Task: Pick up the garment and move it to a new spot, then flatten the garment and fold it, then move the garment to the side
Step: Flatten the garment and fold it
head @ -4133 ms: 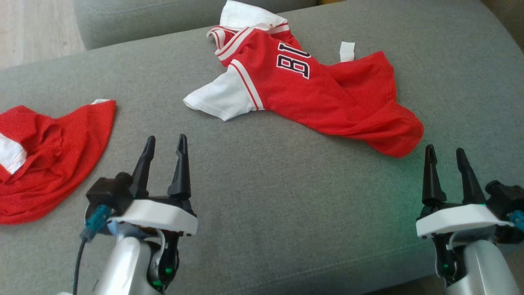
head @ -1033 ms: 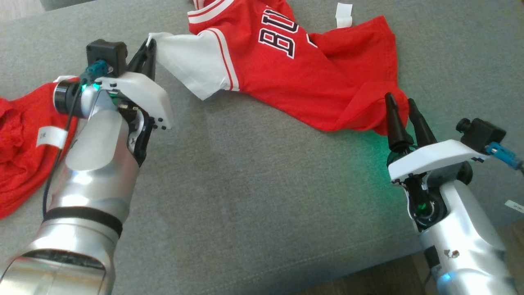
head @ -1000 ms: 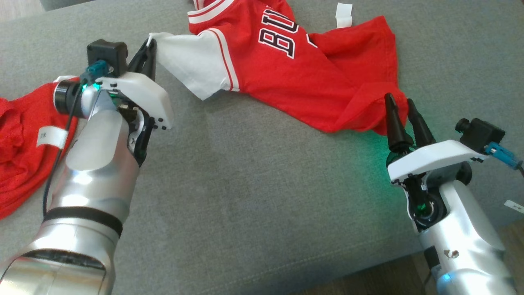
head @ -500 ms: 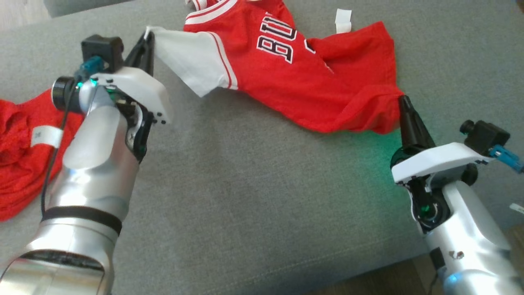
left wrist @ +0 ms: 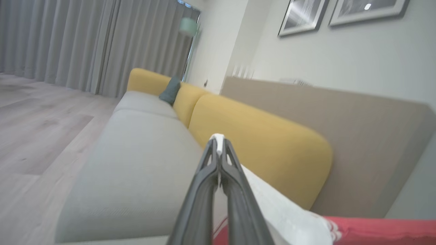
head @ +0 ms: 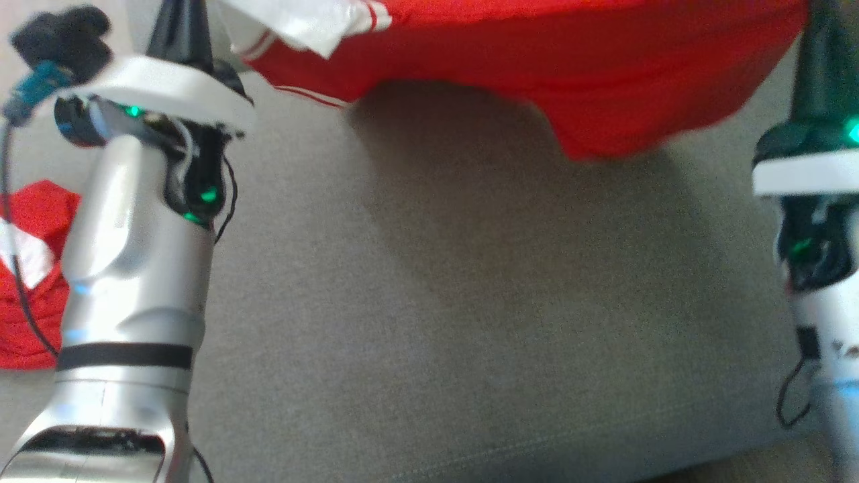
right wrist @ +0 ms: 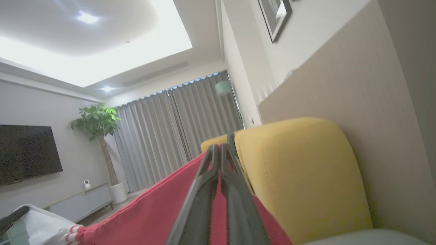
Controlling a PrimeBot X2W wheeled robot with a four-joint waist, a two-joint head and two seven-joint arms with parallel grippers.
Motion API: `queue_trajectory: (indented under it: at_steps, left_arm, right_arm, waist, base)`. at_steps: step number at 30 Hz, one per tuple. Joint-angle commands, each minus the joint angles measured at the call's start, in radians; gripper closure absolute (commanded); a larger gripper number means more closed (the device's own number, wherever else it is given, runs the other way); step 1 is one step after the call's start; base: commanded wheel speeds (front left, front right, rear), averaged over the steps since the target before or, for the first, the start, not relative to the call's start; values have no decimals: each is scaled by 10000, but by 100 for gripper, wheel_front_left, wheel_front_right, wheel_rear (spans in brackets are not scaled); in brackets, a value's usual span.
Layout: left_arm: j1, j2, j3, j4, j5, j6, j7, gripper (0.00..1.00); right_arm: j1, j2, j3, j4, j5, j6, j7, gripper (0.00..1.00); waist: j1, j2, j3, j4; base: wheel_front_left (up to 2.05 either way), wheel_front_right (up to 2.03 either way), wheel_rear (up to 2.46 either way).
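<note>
My left gripper [left wrist: 218, 143] was closed, its two dark fingers pressed together with a fold of white cloth pinched at the tips, at the centre of the left wrist frame. That cloth was the white sleeve [left wrist: 282, 211] of the garment [head: 537, 67], running off to the lower right of that frame, where it met red fabric edged with stripes.

My right gripper [right wrist: 218, 149] was clamped too, fingers together in the middle of the right wrist frame, with red cloth spreading away from them to the lower left and a little to the right.

In the head frame the garment stretched across the top edge between my two arms, sagging in the middle. It hung above the grey sofa seat [head: 470, 302] and threw a soft shadow on the cushion beneath it. My left forearm rose up the left side of that frame and my right wrist stood at the far right edge; the frame was blurred.

A second red garment [head: 33, 268] lay crumpled at the left edge of the head frame, partly hidden behind my left arm.

Yellow back cushions [left wrist: 259, 136] filled the middle of the left wrist frame, with grey curtains [left wrist: 68, 44] at the upper left.
</note>
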Motion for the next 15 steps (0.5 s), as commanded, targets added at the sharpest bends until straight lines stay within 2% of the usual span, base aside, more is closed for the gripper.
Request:
queue_trajectory:
  at_steps: [1,4,6,11,15]
  left_arm:
    - [-504,217,365,-568,-216,-49,55,100]
    - [-601,70,716,-1756,-1117,-133,508,100]
    - [-647,11,926,-2632,-1554,-3,849,100]
    - [-697,-47,1351,-4902,-2222,720,1710,100]
    - [-573,-50,1565,-6464,-2493,1386,2391,100]
  right_arm:
    - [-552,-107,33,-409,-133,-7,-87,100]
    - [-1266,-136,-210,-616,-502,-7,-80,100]
    - [-1710,-170,-326,-764,-811,-7,-60,100]
    - [-2467,-219,-430,-1318,-1504,-7,369,100]
    - [-2487,-265,-666,-1963,-1779,-7,996,100]
  waist:
    - [0,0,-379,184]
    - [0,0,-775,311]
    - [0,0,-973,399]
    - [0,0,-1305,570]
    - [0,0,-1469,729]
  base:
    - [0,0,0]
    - [0,0,0]
    - [0,0,0]
    - [0,0,0]
    - [0,0,0]
